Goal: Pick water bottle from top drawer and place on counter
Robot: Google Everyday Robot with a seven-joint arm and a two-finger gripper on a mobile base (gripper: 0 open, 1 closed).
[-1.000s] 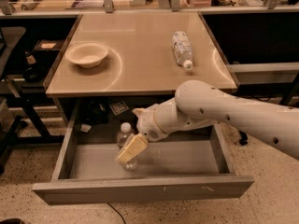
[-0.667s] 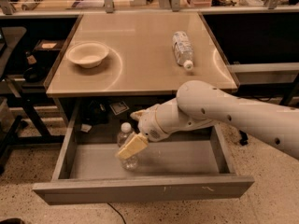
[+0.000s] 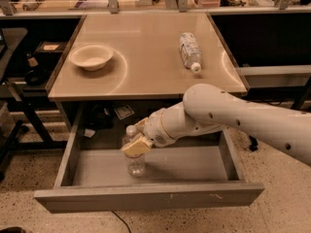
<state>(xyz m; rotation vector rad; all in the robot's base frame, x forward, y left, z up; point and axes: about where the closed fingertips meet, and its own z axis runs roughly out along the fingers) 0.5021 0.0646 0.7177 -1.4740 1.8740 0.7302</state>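
The water bottle [image 3: 134,163], clear with a white cap, stands upright on the floor of the open top drawer [image 3: 189,165], left of its middle. My gripper [image 3: 139,136] reaches into the drawer from the right. Its tan fingers [image 3: 137,145] sit on either side of the bottle's upper part, closing on it. The bottle's base still rests on the drawer floor. The beige counter [image 3: 146,76] is directly above the drawer.
On the counter a white bowl [image 3: 91,56] sits at the left and a bottle with a wide white label [image 3: 190,51] lies at the right. Small scraps [image 3: 124,112] lie under the counter behind the drawer. Dark shelving stands on both sides.
The near finger has moved in against the bottle, narrowing the gap between the fingers. The arm and the bottle have barely shifted.
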